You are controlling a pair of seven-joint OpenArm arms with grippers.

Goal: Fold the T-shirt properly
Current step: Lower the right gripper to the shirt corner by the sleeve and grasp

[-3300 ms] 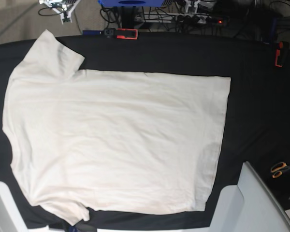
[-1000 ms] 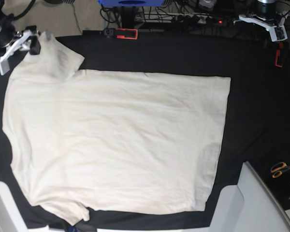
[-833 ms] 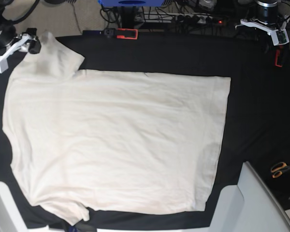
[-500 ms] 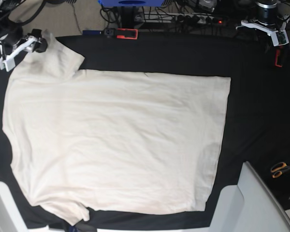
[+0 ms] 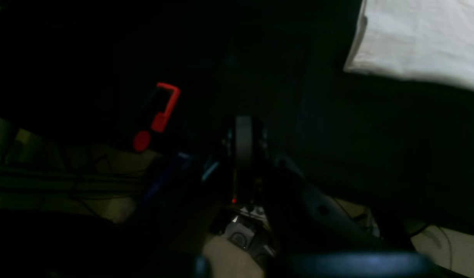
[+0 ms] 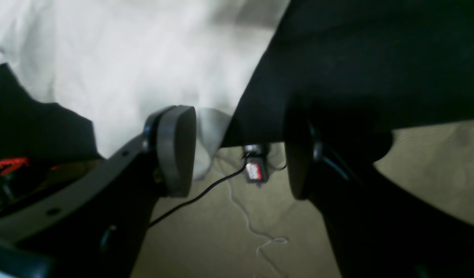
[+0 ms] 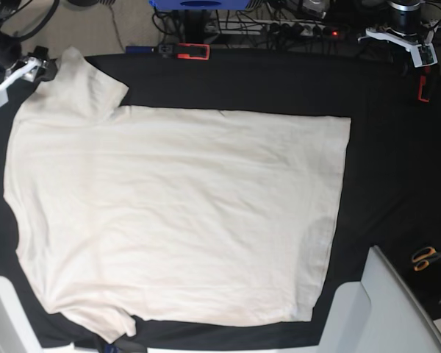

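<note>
Orange scissors [image 7: 429,257], red clamps [image 7: 192,51] — black tablecloth [image 7: 397,162]

The right pincer [image 6: 237,154] sits at the base view's upper left, jaws parted. The left pincer [image 5: 243,146], upper right there, has its jaws pressed together.

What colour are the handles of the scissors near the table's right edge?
Orange, on the scissors; clearest in the base view.

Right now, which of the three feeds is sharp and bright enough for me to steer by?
Base view: evenly lit and sharp, the whole T-shirt clear. Left wrist view: badly underexposed, mostly black, with only a shirt corner and a red clamp readable. Right wrist view: bright but soft, the open right gripper and the cloth behind it blurred.
</note>
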